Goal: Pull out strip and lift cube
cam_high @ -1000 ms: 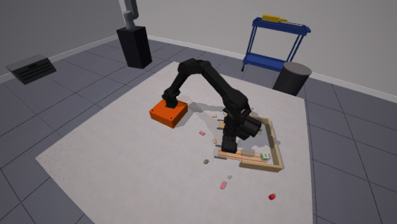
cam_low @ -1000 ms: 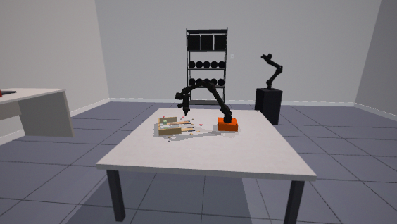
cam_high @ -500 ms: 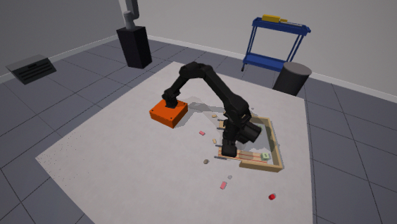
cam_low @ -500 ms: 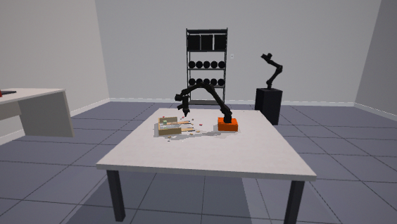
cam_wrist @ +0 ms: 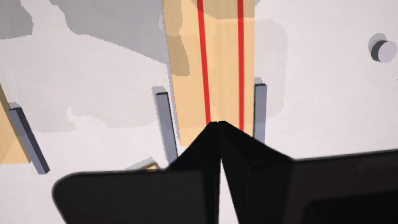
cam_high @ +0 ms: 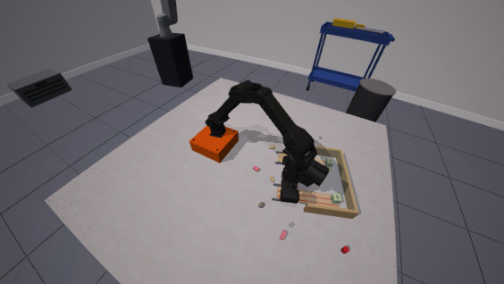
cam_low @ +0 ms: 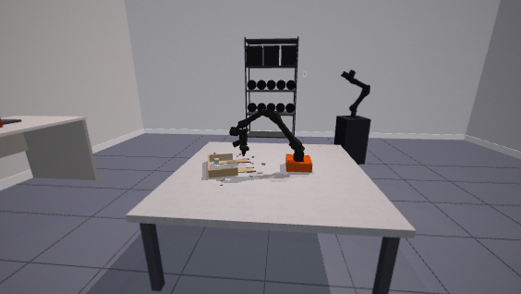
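Observation:
The strip with two red lines (cam_high: pixel 315 198) (cam_wrist: pixel 220 55) lies between two grey guide bars; a pale green cube (cam_high: pixel 336 197) sits on its far end. The plain strip (cam_high: pixel 281 158) (cam_wrist: pixel 11 145) lies at the other side; its middle is hidden by the arm. Another green cube (cam_high: pixel 330 162) is at its far side. Labels are too small to read in the top view. My gripper (cam_low: pixel 244 153) (cam_wrist: pixel 217 129) is shut and empty, pointing down above the near end of the red-lined strip.
A wooden wall (cam_high: pixel 350 187) (cam_low: pixel 223 173) stands around the far ends of the strips. Grey guide bars (cam_wrist: pixel 166 125) (cam_wrist: pixel 260 110) flank the red-lined strip. A red cylinder (cam_high: pixel 345 249), a pink block (cam_high: pixel 283 235) and small bits lie outside. The orange base (cam_high: pixel 214 145) (cam_low: pixel 298 165) carries my arm.

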Motion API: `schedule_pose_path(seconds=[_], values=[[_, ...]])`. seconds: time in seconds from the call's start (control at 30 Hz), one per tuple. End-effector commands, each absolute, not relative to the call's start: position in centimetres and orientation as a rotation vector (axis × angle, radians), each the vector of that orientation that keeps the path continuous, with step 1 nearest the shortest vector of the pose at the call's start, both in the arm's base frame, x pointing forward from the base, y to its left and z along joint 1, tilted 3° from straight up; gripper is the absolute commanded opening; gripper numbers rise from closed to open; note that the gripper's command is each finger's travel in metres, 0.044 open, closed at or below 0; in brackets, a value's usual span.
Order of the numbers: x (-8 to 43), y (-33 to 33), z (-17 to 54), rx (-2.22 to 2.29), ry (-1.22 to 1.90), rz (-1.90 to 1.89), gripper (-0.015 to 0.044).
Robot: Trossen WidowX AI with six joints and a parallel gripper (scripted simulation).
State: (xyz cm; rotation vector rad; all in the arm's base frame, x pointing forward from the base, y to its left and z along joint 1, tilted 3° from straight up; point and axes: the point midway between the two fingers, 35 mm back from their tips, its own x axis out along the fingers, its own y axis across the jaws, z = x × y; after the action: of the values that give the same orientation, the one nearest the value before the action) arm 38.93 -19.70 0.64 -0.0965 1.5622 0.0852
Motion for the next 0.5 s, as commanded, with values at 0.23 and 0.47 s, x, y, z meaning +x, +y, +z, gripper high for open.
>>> schedule_pose_path(seconds=[0.23, 0.47], values=[[38.7, -19.8, -1.4, -0.099, 1.570, 0.089, 0.0000], [38.6, -19.8, -2.6, -0.099, 1.570, 0.089, 0.0000]])
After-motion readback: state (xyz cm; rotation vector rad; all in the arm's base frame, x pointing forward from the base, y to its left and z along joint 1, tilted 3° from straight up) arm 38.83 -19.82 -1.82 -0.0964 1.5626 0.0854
